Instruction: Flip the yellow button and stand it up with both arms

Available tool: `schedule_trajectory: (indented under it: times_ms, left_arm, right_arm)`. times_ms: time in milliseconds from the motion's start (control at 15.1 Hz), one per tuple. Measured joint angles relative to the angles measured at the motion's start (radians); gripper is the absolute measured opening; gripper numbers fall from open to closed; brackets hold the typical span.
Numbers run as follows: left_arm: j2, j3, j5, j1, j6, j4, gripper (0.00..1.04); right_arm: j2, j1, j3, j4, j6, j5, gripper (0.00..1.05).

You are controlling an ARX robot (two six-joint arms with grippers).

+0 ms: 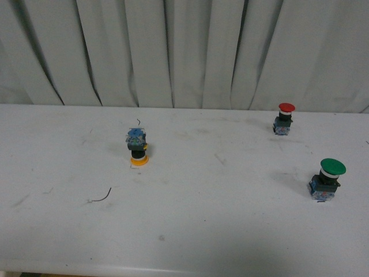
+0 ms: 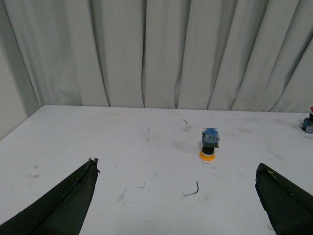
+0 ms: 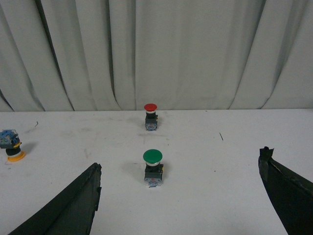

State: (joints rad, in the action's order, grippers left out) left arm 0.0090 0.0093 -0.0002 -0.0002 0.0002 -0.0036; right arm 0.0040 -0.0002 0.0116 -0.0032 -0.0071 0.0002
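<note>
The yellow button (image 1: 137,148) stands upside down on the white table (image 1: 190,231), yellow cap on the surface and blue contact block on top. The left wrist view shows the yellow button (image 2: 209,144) well ahead of my left gripper (image 2: 178,169), which is open and holds nothing. In the right wrist view the yellow button (image 3: 11,146) sits far to one side. My right gripper (image 3: 181,169) is open, with the green switch between and beyond its fingers (image 3: 73,205). Neither arm shows in the front view.
A red-capped switch (image 1: 284,119) stands upright at the back right, and a larger green-capped switch (image 1: 327,180) stands nearer on the right. A thin curved wire scrap (image 1: 101,197) lies left of centre. Grey curtains (image 1: 184,52) hang behind the table.
</note>
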Motion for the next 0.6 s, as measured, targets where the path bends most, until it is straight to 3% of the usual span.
schedule_trajectory:
  times_ms: [596]
  left_arm:
    - [0.000,0.000,0.000,0.000,0.000,0.000,0.98]
  right_arm:
    - [0.000,0.000,0.000,0.000,0.000,0.000,0.98]
